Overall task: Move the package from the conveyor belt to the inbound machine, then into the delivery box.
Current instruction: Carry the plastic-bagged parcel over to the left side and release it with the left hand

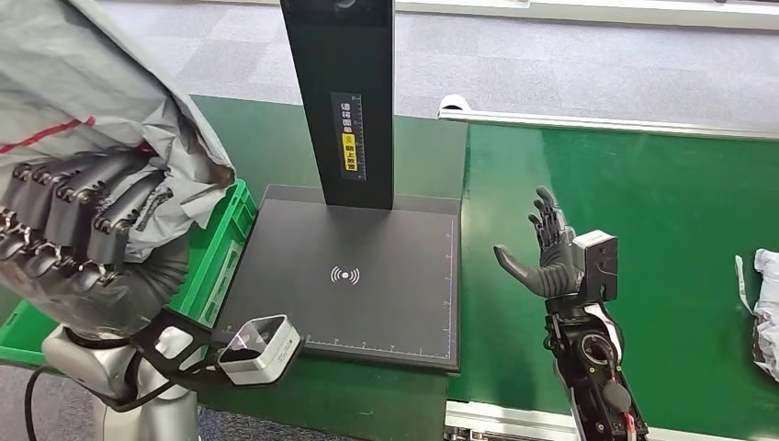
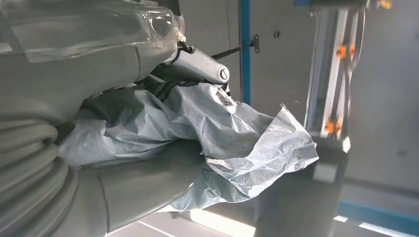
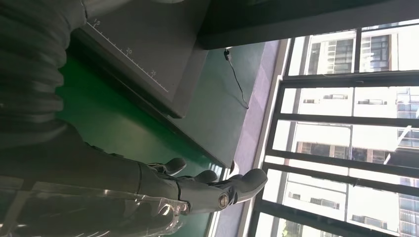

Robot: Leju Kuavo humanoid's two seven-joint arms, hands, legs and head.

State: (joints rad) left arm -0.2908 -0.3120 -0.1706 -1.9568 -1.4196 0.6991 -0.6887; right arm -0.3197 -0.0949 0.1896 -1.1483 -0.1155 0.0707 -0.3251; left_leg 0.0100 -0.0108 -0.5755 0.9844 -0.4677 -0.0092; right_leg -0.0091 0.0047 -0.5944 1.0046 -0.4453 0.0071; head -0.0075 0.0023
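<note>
Grey package (image 1: 110, 101) is gripped aloft in the left robot hand (image 1: 73, 216) beside the green box (image 1: 216, 253), only the drop remaining; right robot hand (image 1: 548, 248) hangs released.

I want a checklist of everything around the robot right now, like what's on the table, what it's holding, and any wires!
Surface: green belt, bare where the right hand hovers.
Job's things: grey package held up by the left hand, above the green box; black scanner plate has nothing on it.
Clutter: another crumpled bag at the belt's right edge.
Hands: left hand grips the package; right hand holds nothing, fingers apart.
Cables: black cable by the left arm; thin cable near the plate.
Surroundings: grey floor, windows.
</note>
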